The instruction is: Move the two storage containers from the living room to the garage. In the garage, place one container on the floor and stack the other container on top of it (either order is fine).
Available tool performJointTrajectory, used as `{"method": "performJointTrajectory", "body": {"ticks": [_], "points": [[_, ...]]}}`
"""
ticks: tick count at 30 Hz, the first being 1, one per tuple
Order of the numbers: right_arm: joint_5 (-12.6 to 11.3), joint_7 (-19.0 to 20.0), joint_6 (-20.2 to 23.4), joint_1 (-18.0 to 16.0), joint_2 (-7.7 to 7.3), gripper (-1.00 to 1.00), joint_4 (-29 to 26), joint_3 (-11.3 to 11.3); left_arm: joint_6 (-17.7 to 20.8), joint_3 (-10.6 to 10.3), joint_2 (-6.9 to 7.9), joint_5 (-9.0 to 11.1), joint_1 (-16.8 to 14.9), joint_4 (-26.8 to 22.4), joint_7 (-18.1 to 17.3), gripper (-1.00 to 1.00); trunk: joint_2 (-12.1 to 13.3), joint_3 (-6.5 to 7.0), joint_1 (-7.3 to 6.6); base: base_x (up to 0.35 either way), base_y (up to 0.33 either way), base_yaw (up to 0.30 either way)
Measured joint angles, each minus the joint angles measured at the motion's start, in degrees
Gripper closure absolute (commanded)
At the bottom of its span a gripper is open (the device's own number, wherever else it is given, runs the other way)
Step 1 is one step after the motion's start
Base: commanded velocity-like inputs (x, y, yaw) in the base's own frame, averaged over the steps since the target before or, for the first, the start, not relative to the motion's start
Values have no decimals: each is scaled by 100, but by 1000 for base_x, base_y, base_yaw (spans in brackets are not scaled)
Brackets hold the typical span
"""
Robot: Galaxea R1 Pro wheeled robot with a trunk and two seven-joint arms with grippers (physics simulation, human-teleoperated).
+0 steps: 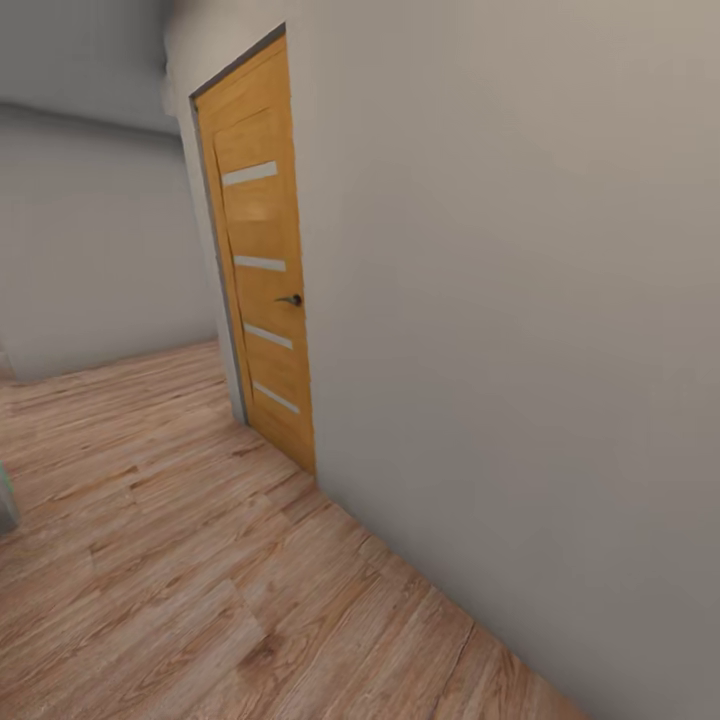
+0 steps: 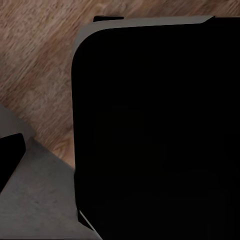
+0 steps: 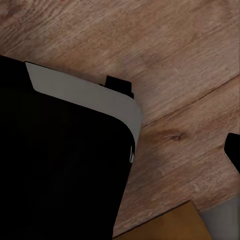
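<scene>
Much of both wrist views is blocked by a big black rounded body (image 2: 155, 130) of the robot itself – it hides most of the left wrist picture, and a similar dark mass with a pale grey edge (image 3: 60, 165) covers the lower left of the right wrist picture. No fingers can be made out in either, so whether the left or the right gripper is open or closed cannot be told. A small black piece (image 3: 234, 152) is cut off at the right edge of the right wrist picture, too little to identify.

In the head view one orange-brown wooden door (image 1: 262, 280) stands closed at upper centre, with four pale horizontal strips and one dark handle (image 1: 290, 299). A plain light wall (image 1: 520, 330) fills the right half, and another wall (image 1: 90, 240) lies at the far left. Light wood-plank flooring (image 1: 170, 560) covers the lower left – the same planks (image 3: 180, 60) show under both wrists. A grey-green sliver (image 1: 6, 500) at the left edge is cut off and unclear.
</scene>
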Motion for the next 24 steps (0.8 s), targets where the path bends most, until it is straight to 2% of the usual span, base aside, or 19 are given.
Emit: {"method": "performJointTrajectory", "body": {"ticks": [24], "points": [[-19,2,-4,0,-4,-100,0,0,-1,0,6,0,0,0,5,-100,0,0,0,0,0,270]]}}
